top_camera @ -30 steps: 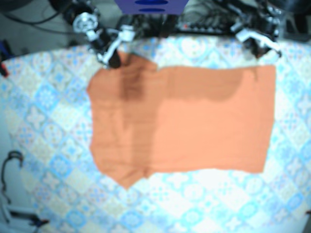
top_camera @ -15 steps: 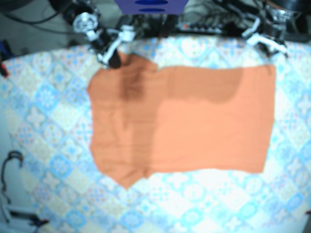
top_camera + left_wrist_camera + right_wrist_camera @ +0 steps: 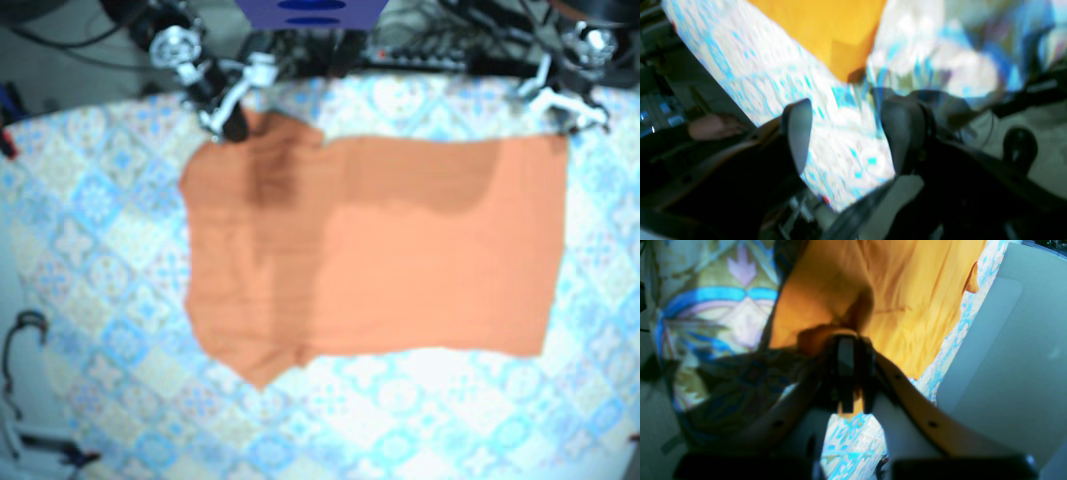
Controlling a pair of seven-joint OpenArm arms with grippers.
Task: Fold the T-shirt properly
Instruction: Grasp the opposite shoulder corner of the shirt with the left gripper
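The orange T-shirt (image 3: 400, 250) lies spread flat on the patterned tablecloth (image 3: 90, 250), with a shadow across its far part. My right gripper (image 3: 232, 122) is at the shirt's far-left corner. In the right wrist view it (image 3: 847, 350) is shut on a bunch of orange fabric (image 3: 907, 290). My left gripper (image 3: 562, 102) hovers just beyond the shirt's far-right corner. In the left wrist view its fingers (image 3: 796, 133) are spread wide with only tablecloth between them, and the shirt corner (image 3: 833, 40) lies ahead of them, apart.
Cables and dark equipment (image 3: 420, 45) line the table's far edge, with a blue object (image 3: 310, 12) at the middle. A looped cable (image 3: 25, 330) lies off the left side. The table edge drops to grey floor (image 3: 1007, 356) beside the right gripper.
My left gripper has drifted to the right along the far edge, beside the shirt's far-right corner. The shirt and the right gripper have not moved.
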